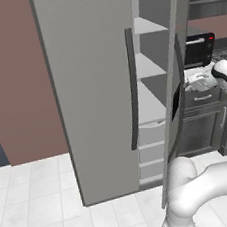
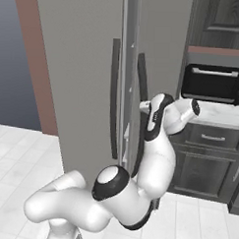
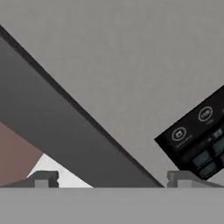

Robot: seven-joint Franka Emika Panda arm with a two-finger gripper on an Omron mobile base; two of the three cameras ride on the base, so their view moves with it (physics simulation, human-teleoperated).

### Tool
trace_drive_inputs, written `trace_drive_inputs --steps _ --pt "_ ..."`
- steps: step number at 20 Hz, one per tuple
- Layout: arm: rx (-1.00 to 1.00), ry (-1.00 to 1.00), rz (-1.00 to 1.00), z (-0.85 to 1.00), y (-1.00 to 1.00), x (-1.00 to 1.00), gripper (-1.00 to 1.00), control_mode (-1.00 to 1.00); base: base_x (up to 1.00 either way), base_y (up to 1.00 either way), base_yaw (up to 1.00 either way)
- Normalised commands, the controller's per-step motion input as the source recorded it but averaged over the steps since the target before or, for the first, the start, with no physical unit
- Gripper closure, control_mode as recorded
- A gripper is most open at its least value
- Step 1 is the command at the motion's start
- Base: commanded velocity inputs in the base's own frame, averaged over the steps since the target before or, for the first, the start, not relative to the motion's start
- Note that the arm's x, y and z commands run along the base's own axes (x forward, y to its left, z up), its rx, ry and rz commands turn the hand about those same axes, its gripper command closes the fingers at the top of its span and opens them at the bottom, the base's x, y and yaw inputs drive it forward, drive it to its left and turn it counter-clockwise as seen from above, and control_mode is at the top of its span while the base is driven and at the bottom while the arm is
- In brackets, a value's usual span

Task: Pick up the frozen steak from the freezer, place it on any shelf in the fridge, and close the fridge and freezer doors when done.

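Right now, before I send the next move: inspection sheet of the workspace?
Surface: white tiled floor.
Job's things: freezer open, grey shelves showing; freezer door ajar; fridge door looks shut; frozen steak: nothing seen.
Clutter: nothing seen.
Gripper: gripper open, holding nothing, facing the freezer door's outer face beside the dispenser panel.
Cables: nothing seen.
Surroundings: toaster oven on counter, dark cabinets, brown wall.
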Motion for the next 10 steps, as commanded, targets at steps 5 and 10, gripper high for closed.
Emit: trace_drive_inputs --steps 5,10 --pt "0.00 -0.07 0.00 0.00 0.94 0.37 -1.00 -1.00 0.00 0.00 0.00" --pt "0.00 -0.05 0.00 0.00 0.84 0.44 -1.00 -1.00 0.00 0.00 0.00"
